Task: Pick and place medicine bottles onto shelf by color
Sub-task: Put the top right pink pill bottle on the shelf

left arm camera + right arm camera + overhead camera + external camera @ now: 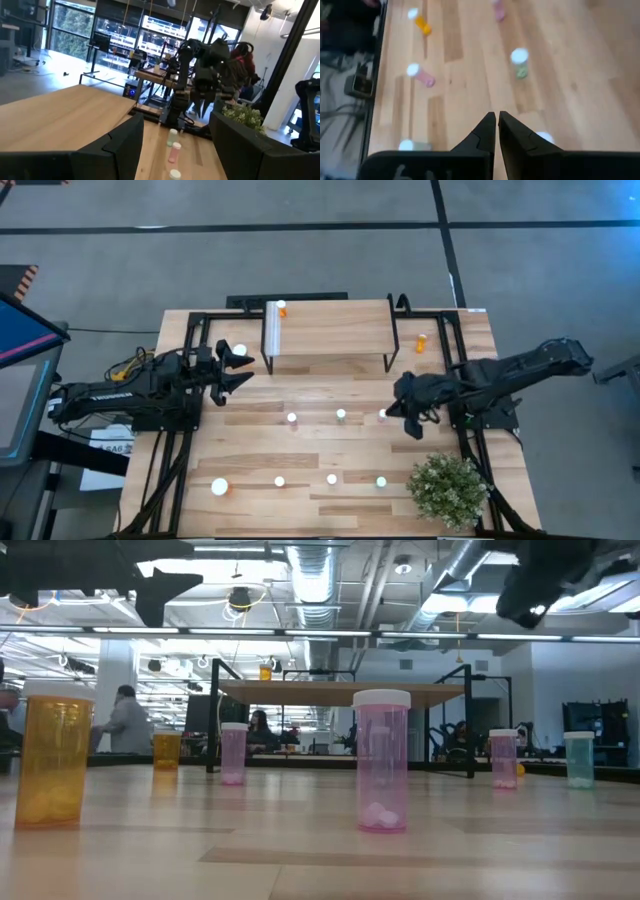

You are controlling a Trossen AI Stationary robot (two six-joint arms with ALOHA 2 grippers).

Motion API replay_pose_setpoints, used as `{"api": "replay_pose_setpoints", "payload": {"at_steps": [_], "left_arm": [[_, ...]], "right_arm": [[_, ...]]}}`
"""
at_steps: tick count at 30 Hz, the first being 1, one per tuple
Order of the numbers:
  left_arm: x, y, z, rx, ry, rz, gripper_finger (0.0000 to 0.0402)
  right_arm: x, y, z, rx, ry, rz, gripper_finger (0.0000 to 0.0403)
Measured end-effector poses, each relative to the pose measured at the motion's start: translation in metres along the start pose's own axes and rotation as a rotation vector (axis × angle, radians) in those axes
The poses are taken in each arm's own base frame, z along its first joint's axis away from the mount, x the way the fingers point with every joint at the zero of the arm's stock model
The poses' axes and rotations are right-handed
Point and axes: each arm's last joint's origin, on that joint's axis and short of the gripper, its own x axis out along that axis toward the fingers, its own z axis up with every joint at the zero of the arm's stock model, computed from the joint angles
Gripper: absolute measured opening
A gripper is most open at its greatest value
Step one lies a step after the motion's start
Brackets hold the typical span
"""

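Note:
The shelf [330, 330] stands at the far middle of the table, with one orange bottle [281, 308] on its left end. Several white-capped medicine bottles stand on the tabletop: pink [292, 419], green [341, 415] and pink [382, 415] in a middle row, and a near row with a large orange one [220, 487]. Another orange bottle [421, 342] lies to the right of the shelf. My right gripper [412, 428] hangs shut above the table, just right of the middle row; its wrist view shows the shut fingers [496, 127] over bare wood. My left gripper [235, 375] waits open at the left, empty [172, 150].
A green potted plant [448, 490] stands at the near right corner, close under my right arm. A white-capped bottle [239, 350] stands beside my left gripper. Black frame rails [190, 340] run along both sides of the table. People sit in the room behind [125, 720].

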Motion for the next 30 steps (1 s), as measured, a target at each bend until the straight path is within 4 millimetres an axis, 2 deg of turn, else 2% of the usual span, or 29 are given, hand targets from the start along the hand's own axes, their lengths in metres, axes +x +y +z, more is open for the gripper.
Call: {"api": "replay_pose_setpoints", "payload": {"at_steps": [7,14,25,30], "left_arm": [[0.0,0.0,-0.001,0.0,0.006,0.002,0.0215],[0.0,0.001,-0.003,-0.002,0.029,0.011,0.0215],[0.0,0.001,-0.004,-0.003,0.043,0.012,0.0215],[0.0,0.001,-0.004,-0.003,0.044,0.012,0.0215]], "right_arm": [[0.029,-0.002,-0.004,-0.03,0.121,-0.059,0.0048],[0.045,-0.005,-0.007,-0.096,0.198,-0.091,0.0057],[0.067,-0.016,-0.012,-0.101,0.291,-0.199,0.0175],[0.074,-0.024,-0.011,-0.087,0.31,-0.225,0.0208]]}}
